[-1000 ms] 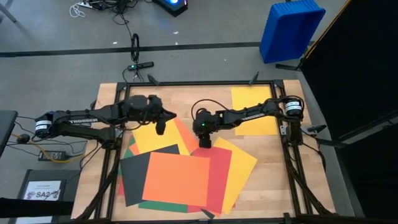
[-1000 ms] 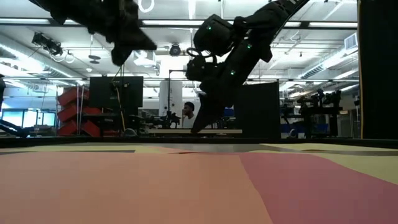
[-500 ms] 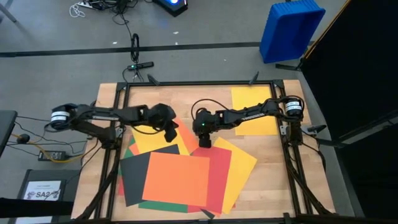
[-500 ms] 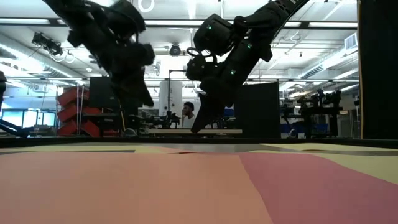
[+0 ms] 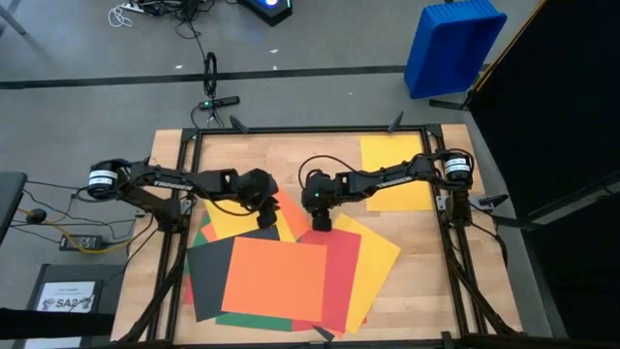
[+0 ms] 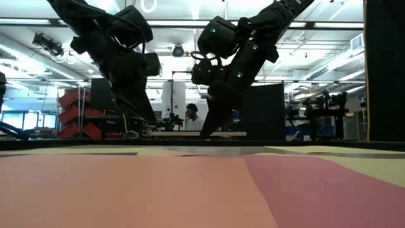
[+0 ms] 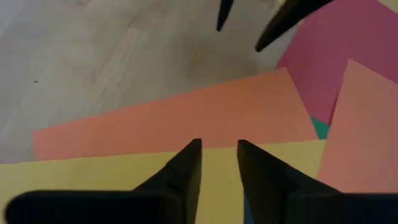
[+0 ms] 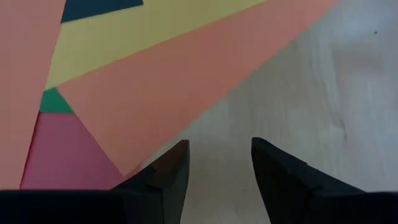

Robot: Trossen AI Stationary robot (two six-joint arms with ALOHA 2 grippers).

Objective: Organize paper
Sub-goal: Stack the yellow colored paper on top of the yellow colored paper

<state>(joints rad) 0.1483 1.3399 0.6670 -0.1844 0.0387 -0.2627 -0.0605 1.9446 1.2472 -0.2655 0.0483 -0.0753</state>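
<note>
The paper lies as a loose overlapping pile on the near half of the table: a large orange sheet point(image 5: 276, 279) on top, with black point(image 5: 211, 267), red point(image 5: 341, 276), green point(image 5: 254, 321) and yellow point(image 5: 376, 254) sheets under it. One yellow sheet point(image 5: 395, 171) lies apart at the far right. My left gripper point(image 5: 268, 209) hangs open, tipped down, over the border of a yellow sheet point(image 7: 93, 180) and an orange sheet point(image 7: 186, 118). My right gripper point(image 5: 321, 224) stands open, low over that orange sheet's corner point(image 8: 155, 93) and bare wood. My right gripper point(image 8: 217, 149) points steeply down with its tips close to the table, one finger point(image 8: 171, 165) over the edge of the orange and red sheets and the other over bare wood. I cannot tell whether it touches them.
Black frame rails point(image 5: 184, 242) run along the table's sides. A blue bin point(image 5: 453, 44) stands on the floor beyond the far right corner. A white printed sheet point(image 5: 68, 296) lies off the table at the near left. Bare wood point(image 5: 310, 155) shows at the far middle.
My left gripper has come down almost straight toward the pile, tipping steeply downward, and now hangs just over the yellow and orange sheets. The sheets have not moved.
</note>
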